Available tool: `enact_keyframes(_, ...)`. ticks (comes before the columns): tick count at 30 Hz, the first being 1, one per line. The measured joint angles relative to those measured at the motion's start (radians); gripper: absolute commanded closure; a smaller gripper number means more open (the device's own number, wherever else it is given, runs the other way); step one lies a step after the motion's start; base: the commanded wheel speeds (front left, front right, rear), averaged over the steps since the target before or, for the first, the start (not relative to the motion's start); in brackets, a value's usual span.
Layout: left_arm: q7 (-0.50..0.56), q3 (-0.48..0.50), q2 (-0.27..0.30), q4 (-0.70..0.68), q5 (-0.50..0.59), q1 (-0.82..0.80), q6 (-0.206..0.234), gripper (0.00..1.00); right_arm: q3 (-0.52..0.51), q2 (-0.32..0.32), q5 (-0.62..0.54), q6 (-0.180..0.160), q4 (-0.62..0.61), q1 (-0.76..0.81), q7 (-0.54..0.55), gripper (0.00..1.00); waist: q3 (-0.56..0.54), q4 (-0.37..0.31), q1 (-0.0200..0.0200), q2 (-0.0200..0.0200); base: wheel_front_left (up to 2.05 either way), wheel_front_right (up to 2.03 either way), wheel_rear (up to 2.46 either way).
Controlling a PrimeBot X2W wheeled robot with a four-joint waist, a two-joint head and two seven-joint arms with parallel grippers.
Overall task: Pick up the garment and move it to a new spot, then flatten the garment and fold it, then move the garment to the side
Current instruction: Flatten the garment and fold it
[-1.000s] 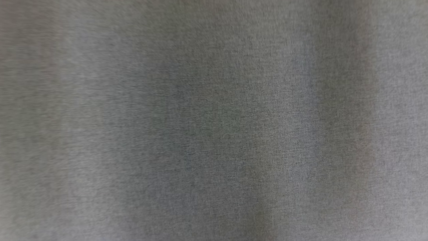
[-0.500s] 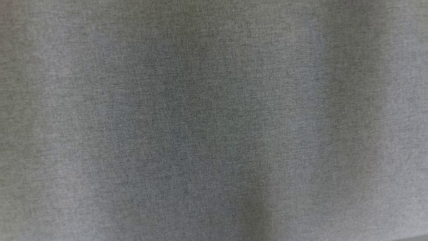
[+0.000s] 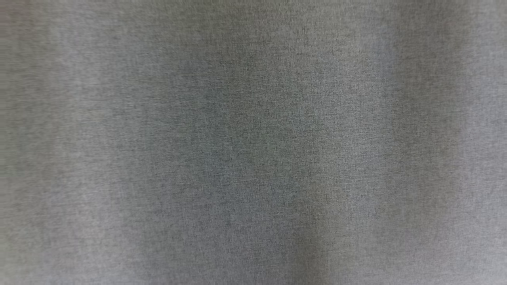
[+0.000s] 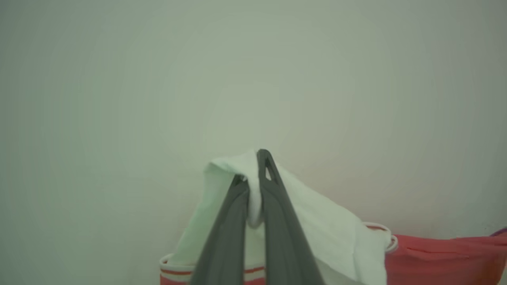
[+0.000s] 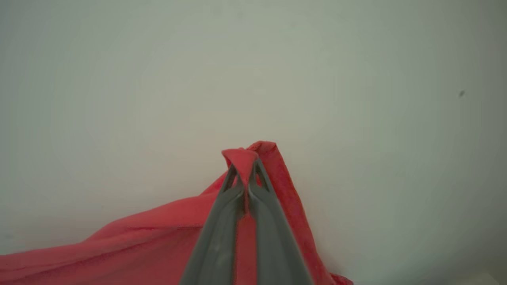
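the two long dark fingers of the left gripper [image 4: 250, 166] are pressed onto a white fold of the red and white cloth garment [image 4: 336, 233], those of the right gripper [image 5: 244, 166] pinch its red edge, a pale plain surface [image 4: 119, 79] behind both

We see a garment [image 4: 328, 233] that is white in one part and coral red in another, its white edge band [image 4: 174, 271] crossed by thin red stripes. The left gripper [image 4: 251, 166] and right gripper [image 5: 245, 168] are dark grey. The backdrop [image 4: 119, 99] is plain pale grey-green. In the head view we see a cloth [image 3: 253, 142] of finely speckled, heathered grey.
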Motion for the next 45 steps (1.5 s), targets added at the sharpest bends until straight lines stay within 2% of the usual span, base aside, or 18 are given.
enact_keyframes(8, -0.048, 0.001, 0.029, -0.136, -0.112, 0.280, 0.000, 1.00, 0.028, 0.053, 0.072, 0.000, -0.013, 0.198, 0.002, 1.00, -0.077, 0.012, 0.0000, 0.0000, 0.00, 0.00, 0.00)
enact_keyframes(11, -0.052, 0.017, 0.048, -0.216, -0.137, 0.425, 0.000, 1.00, 0.066, 0.073, 0.150, 0.000, -0.070, 0.325, 0.027, 1.00, -0.122, 0.015, 0.0000, 0.0000, 0.00, 0.00, 0.00)
enact_keyframes(15, -0.055, 0.086, 0.079, -0.363, -0.119, 0.628, 0.000, 1.00, 0.142, 0.090, 0.273, 0.000, -0.202, 0.541, 0.054, 1.00, -0.192, 0.014, -0.0002, -0.0003, 0.00, 0.00, 0.00)
enact_keyframes(21, -0.055, 0.166, 0.063, -0.570, -0.074, 0.984, 0.017, 1.00, 0.233, 0.072, 0.441, 0.000, -0.407, 0.875, 0.085, 1.00, -0.302, 0.009, -0.0002, -0.0003, 0.00, 0.00, 0.00)
enact_keyframes(23, -0.054, 0.163, 0.055, -0.627, -0.066, 1.100, 0.018, 1.00, 0.268, 0.059, 0.470, 0.000, -0.471, 0.974, 0.084, 1.00, -0.339, 0.006, -0.0003, -0.0004, 0.00, 0.00, 0.00)
enact_keyframes(28, -0.054, 0.151, 0.050, -0.751, -0.067, 1.375, 0.053, 1.00, 0.305, 0.037, 0.554, 0.000, -0.589, 1.193, 0.089, 1.00, -0.425, 0.002, -0.0004, -0.0004, 0.00, 0.00, 0.00)
enact_keyframes(30, -0.054, 0.176, 0.033, -0.810, -0.086, 1.473, 0.080, 1.00, 0.304, 0.031, 0.580, 0.000, -0.628, 1.274, 0.091, 1.00, -0.455, 0.001, -0.0004, -0.0004, 0.00, 0.00, 0.00)
enact_keyframes(33, -0.054, 0.171, 0.019, -0.894, -0.085, 1.610, 0.097, 1.00, 0.301, 0.017, 0.601, 0.000, -0.675, 1.402, 0.099, 1.00, -0.495, 0.003, -0.0004, -0.0004, 0.00, 0.00, 0.00)
enact_keyframes(36, -0.054, 0.158, -0.007, -0.943, -0.089, 1.739, 0.105, 1.00, 0.282, 0.013, 0.624, 0.000, -0.713, 1.522, 0.103, 1.00, -0.528, 0.010, -0.0003, -0.0004, 0.00, 0.00, 0.00)
enact_keyframes(45, -0.054, 0.172, -0.073, -1.014, -0.083, 2.034, 0.127, 1.00, 0.216, -0.011, 0.600, 0.000, -0.798, 1.818, 0.106, 1.00, -0.607, 0.042, -0.0002, -0.0003, 0.00, 0.00, 0.00)
